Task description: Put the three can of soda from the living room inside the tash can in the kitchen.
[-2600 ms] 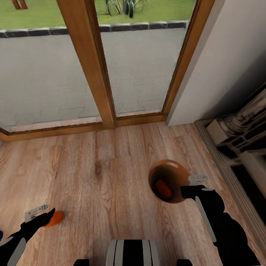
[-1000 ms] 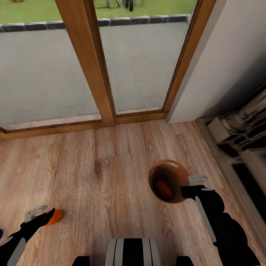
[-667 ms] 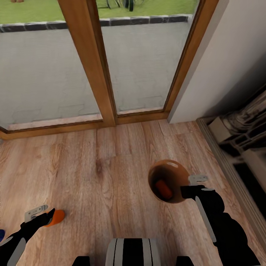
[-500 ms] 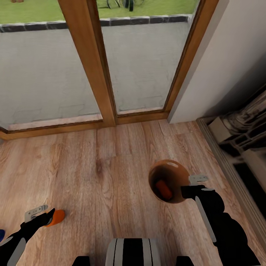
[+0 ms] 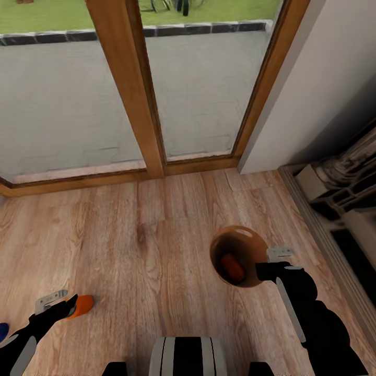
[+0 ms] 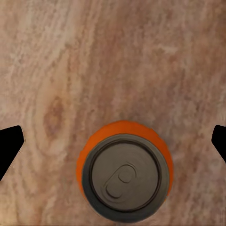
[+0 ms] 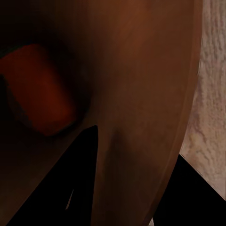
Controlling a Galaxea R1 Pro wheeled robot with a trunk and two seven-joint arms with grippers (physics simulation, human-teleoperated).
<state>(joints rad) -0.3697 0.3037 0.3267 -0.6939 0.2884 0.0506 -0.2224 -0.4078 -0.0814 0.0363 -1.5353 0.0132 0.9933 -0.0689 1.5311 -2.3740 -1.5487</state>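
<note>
Your right gripper (image 5: 265,267) pinches the rim of the round brown-lined bin (image 5: 245,241); one orange soda can (image 5: 232,267) lies inside. Your left gripper (image 6: 113,141) is spread, the second orange can with the silvery top (image 6: 125,175) standing on the plank floor (image 5: 156,250) between its fingers. Next, I'd say, lower and close on it. A blue shape (image 5: 2,330), cut off at the edge, may be the third can.

Head camera downward — wrist cameras close over can (image 6: 125,176), bin (image 7: 141,94).
</note>
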